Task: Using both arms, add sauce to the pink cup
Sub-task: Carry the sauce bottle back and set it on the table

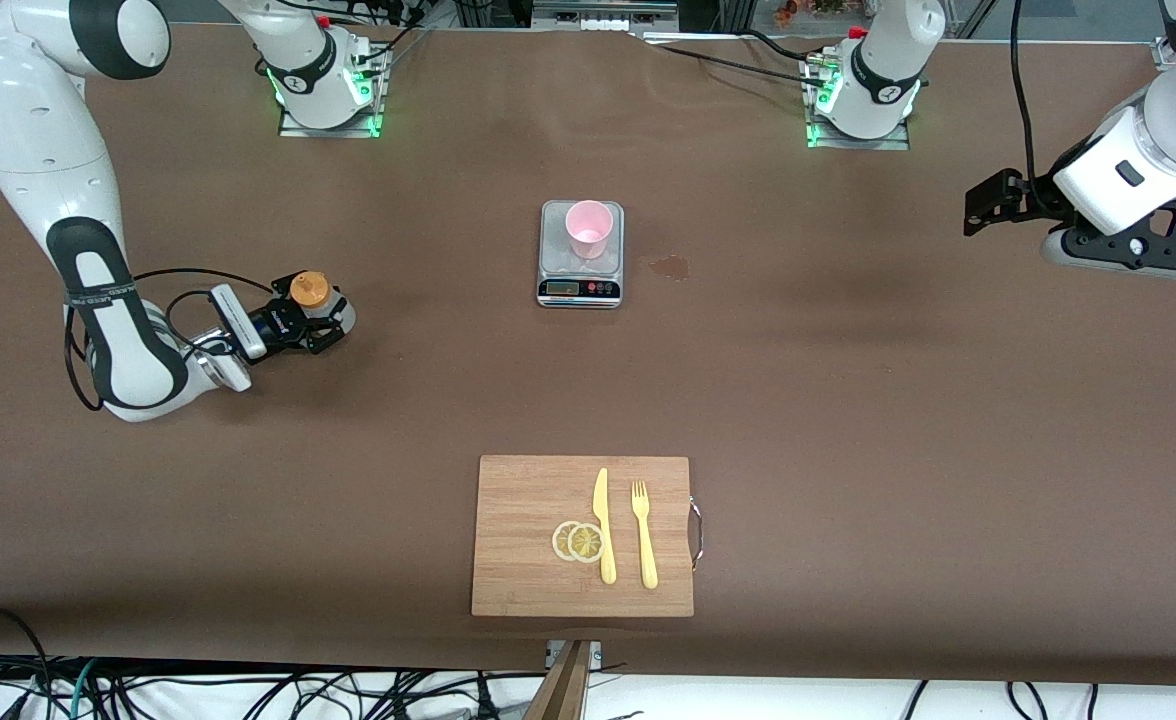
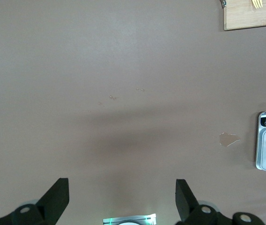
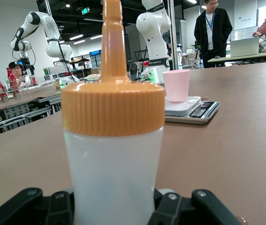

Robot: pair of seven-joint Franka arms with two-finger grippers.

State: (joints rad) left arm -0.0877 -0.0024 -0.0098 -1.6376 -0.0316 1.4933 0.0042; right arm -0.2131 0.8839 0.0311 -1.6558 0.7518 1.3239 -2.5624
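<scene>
Right gripper [image 1: 320,322], frame left, clamped on upright sauce bottle [image 1: 310,293]. Pink cup [image 1: 589,229] on scale [image 1: 580,287], upper centre. Left gripper [image 2: 122,194] waits, fingers apart. Let go of bottle on the table, back right gripper away.

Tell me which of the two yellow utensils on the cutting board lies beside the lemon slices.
The knife: its blade touches the lemon slices. The fork lies apart from them.
</scene>
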